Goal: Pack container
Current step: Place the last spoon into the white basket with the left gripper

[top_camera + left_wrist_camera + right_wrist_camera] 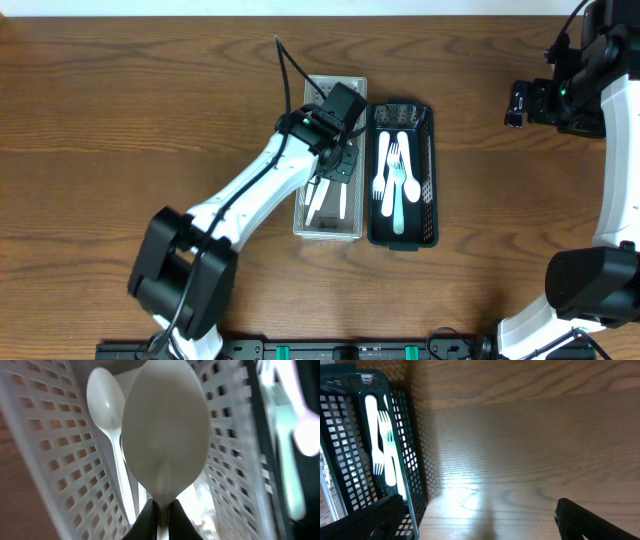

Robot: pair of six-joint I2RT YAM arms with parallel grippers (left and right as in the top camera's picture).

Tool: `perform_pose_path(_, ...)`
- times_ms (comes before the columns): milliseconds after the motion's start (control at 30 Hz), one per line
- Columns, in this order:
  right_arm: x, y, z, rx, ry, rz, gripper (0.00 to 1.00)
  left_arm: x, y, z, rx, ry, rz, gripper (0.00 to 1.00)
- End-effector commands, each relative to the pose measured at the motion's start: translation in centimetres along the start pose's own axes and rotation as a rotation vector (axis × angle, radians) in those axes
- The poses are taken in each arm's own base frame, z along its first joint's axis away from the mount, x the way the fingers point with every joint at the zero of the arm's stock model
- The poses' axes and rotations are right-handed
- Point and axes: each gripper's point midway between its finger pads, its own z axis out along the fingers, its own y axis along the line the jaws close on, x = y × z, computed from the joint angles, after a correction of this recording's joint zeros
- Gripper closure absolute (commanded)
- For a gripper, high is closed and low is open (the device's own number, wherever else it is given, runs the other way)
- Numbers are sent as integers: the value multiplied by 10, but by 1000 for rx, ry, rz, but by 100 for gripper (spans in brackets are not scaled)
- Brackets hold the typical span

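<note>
Overhead, noted left gripper (338,165) low over white basket (352,90), mid-table. Seen from left wrist: fingers (140,527) pressed together on neck of spoon (165,435), bowl toward camera, inside white basket. Spotted second spoon (106,400) behind it, to its left, near lattice wall. Found dark basket (428,180) just right of white one, long sides parallel; touching or a hair apart, cannot tell. Logged white cutlery (393,175) lying lengthwise in dark basket, forks among it. Placed right gripper (517,103) at far right, well apart from both baskets, above bare table (120,120). Seen from right wrist: fingers (375,520) spread wide, holding nothing.
</note>
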Motion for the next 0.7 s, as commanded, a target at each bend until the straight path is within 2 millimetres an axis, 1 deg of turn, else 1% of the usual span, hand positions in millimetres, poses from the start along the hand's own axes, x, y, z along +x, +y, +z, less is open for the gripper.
perform_pose_path(0, 0, 1, 3, -7, 10, 2, 1, -7, 6, 3, -13, -13, 7, 85)
perform_pose_path(33, 0, 1, 3, -7, 10, 2, 1, -8, 7, 3, -13, -17, 4, 78)
perform_pose_path(100, 0, 1, 3, -7, 10, 2, 1, -10, 7, 3, -12, -25, 3, 70)
perform_pose_path(167, 0, 1, 3, -7, 10, 1, 1, -13, 7, 0, -10, -33, 12, 60)
perform_pose_path(200, 0, 1, 3, -7, 10, 2, 1, -14, 6, -2, -9, -38, 19, 57)
perform_pose_path(300, -1, 1, 3, -7, 3, 1, 1, -22, 8, -19, -22, -77, 32, 51)
perform_pose_path(333, -3, 1, 3, -8, -5, 0, 1, -27, 13, -29, -48, -103, 30, 44)
perform_pose_path(400, -9, 4, 3, -9, -28, -7, 1, -39, 29, -55, -134, -183, 21, 33)
perform_pose_path(467, -17, 10, 3, -13, -62, -25, 1, -50, 45, -82, -200, -262, -7, 23)
perform_pose_path(500, -21, 14, 2, -16, -80, -37, 1, -56, 56, -98, -223, -310, -30, 16)
perform_pose_path(567, -36, 30, 1, -28, -142, -76, 1, -66, 78, -126, -239, -394, -90, 3)
perform_pose_path(667, -65, 61, -5, -52, -277, -145, 1, -74, 122, -150, -279, -469, -193, 2)
